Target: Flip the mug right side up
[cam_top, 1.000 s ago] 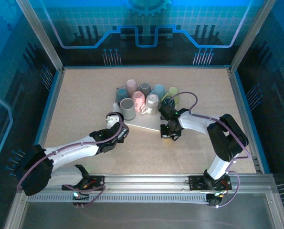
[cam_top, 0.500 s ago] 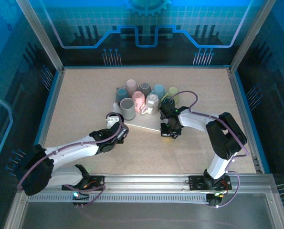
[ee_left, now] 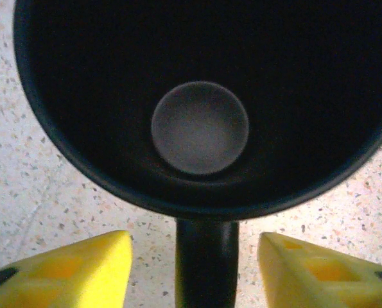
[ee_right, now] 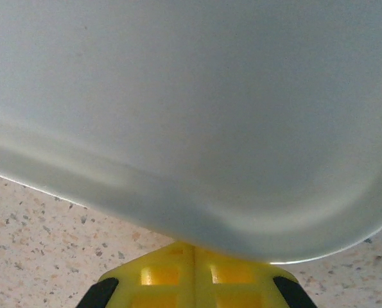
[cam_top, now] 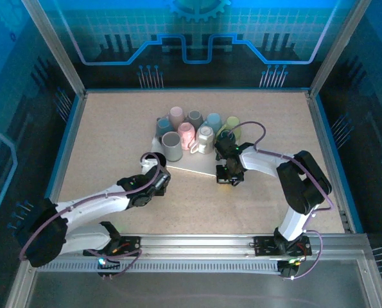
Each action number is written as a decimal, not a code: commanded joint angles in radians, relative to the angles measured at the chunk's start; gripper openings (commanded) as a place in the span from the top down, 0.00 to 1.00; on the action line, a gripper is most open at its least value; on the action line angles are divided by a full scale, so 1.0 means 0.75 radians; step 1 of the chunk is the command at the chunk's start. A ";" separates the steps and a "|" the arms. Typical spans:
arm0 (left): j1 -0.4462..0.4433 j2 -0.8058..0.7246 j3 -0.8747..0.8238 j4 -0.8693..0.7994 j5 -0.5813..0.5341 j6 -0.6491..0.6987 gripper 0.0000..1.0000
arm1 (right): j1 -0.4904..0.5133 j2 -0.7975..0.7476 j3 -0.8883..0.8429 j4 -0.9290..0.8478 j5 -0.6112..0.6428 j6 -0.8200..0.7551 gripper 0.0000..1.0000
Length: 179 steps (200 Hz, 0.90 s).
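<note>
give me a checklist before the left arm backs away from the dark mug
1. dark mug opening faces up: ok
2. left tool open, fingers off the handle: ok
3. mug base flat on the table: cannot tell
4. right tool shut, empty, at the tray edge: ok
5. grey mug stands ahead of the left tool, not in its way back: ok

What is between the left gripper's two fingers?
In the left wrist view, the handle of the dark mug stands between the open yellow fingers of the left gripper, bare speckled table either side.
</note>
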 commanded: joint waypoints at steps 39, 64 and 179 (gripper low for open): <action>-0.006 -0.192 0.079 -0.169 0.047 -0.061 0.25 | -0.127 0.081 0.147 0.327 0.448 -0.026 1.00; -0.010 -0.255 0.126 -0.226 0.065 -0.043 0.25 | -0.136 0.091 0.162 0.335 0.429 -0.031 1.00; 0.071 0.087 0.791 -0.397 0.154 0.224 0.12 | -0.082 -0.290 0.029 0.323 0.292 -0.055 0.50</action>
